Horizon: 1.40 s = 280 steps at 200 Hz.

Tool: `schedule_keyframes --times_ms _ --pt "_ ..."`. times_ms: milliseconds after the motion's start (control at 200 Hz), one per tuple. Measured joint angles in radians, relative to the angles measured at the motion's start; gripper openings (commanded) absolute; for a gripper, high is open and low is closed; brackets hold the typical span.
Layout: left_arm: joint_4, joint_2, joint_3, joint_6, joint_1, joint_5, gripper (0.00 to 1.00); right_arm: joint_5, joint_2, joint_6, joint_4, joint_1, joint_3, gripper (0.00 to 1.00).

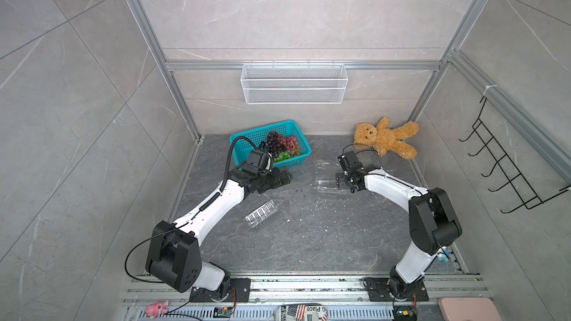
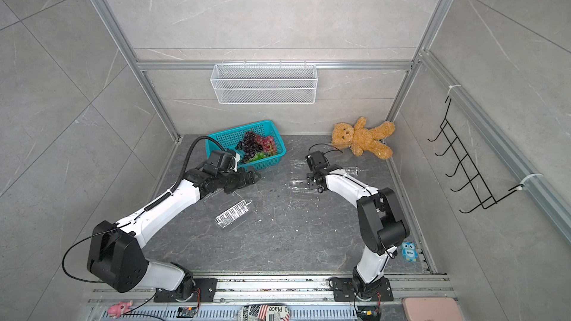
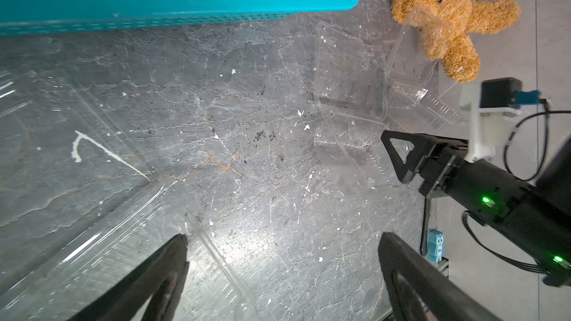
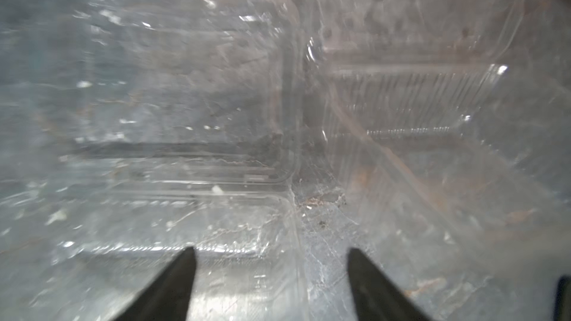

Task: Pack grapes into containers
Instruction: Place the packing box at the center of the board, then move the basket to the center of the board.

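Front rail, nearest me: pink plush toy on the left, pink pad on the right. Blue owl figure stands beside the right arm's base.

Next out, on the grey stone tabletop: ribbed clear clamshell, lying skewed just beside the left forearm.

Left gripper: jaws wide, nothing between them. It's over the tabletop, between that ribbed clamshell and the teal basket. In the left wrist view, clear plastic spreads under one finger. I can't tell if that's the clamshell's lid.

Right gripper: jaws spread wide, gripping nothing. It sits low over two more clear boxes, the nearer clear clamshell and the farther clear clamshell. They lie close together, right of table centre. The right wrist view is blurred, so I only get ribbed walls and rims, with one rim edge running under the gap between the fingers. I can't tell if anything touches.

Further back: the grapes I can see are all in the teal basket, just beyond the left wrist. Dark purple bunch in the middle, reddish bunch beside it, green bunch against the wall nearest the gripper.

Back right corner: brown teddy bear, sprawled by the frame post, near the farther clamshell.

Back wall: white wire mesh basket. Right wall: black hook rack.
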Motion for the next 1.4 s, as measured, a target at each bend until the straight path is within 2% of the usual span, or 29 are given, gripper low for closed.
schedule_keyframes --times_ms 150,319,489,634,948,1068,1173,1253,1397 --pt "-0.033 -0.033 -0.007 0.01 0.077 0.004 0.99 -0.03 -0.037 -0.005 -0.015 0.058 0.084 0.99" --pt "-0.055 -0.104 -0.034 0.023 0.248 0.017 0.99 -0.111 -0.018 0.004 -0.01 0.119 0.183 0.99" --pt "-0.028 -0.089 -0.037 0.018 0.452 0.049 0.99 -0.164 0.132 0.024 0.027 0.122 0.365 0.99" --pt "0.06 0.033 -0.033 -0.021 0.565 0.103 0.98 -0.177 0.309 0.042 0.042 0.122 0.539 0.95" --pt "0.209 0.315 0.095 -0.109 0.573 0.212 0.98 -0.141 0.674 0.041 -0.072 0.122 1.029 0.76" --pt "0.261 0.407 0.182 -0.127 0.568 0.255 0.98 -0.12 0.796 0.025 -0.155 0.122 1.223 0.62" --pt "0.285 0.471 0.233 -0.135 0.556 0.272 0.98 -0.092 0.885 0.013 -0.23 0.119 1.368 0.44" --pt "0.287 0.504 0.257 -0.136 0.536 0.282 0.99 -0.084 0.916 0.007 -0.275 0.115 1.413 0.36" --pt "0.275 0.536 0.298 -0.131 0.494 0.261 0.99 -0.058 0.898 -0.009 -0.295 0.109 1.361 0.33"
